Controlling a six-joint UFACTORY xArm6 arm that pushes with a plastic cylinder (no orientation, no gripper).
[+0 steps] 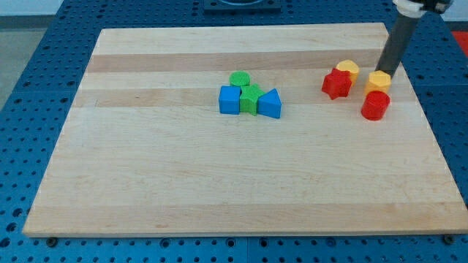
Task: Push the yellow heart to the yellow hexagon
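The yellow heart [348,69] lies near the view's upper right, touching the top of a red star [336,84]. The yellow hexagon [379,80] lies just to its right, with a small gap between them. A red cylinder [375,105] sits right below the hexagon. My tip [385,74] stands at the hexagon's upper right edge, touching or nearly touching it, with the dark rod rising to the view's top right.
A cluster sits at the board's middle: a green cylinder [239,79], a blue cube [229,100], a green star [251,99] and a blue triangle [270,104]. The wooden board [219,183] rests on a blue pegboard table; its right edge is close to the red cylinder.
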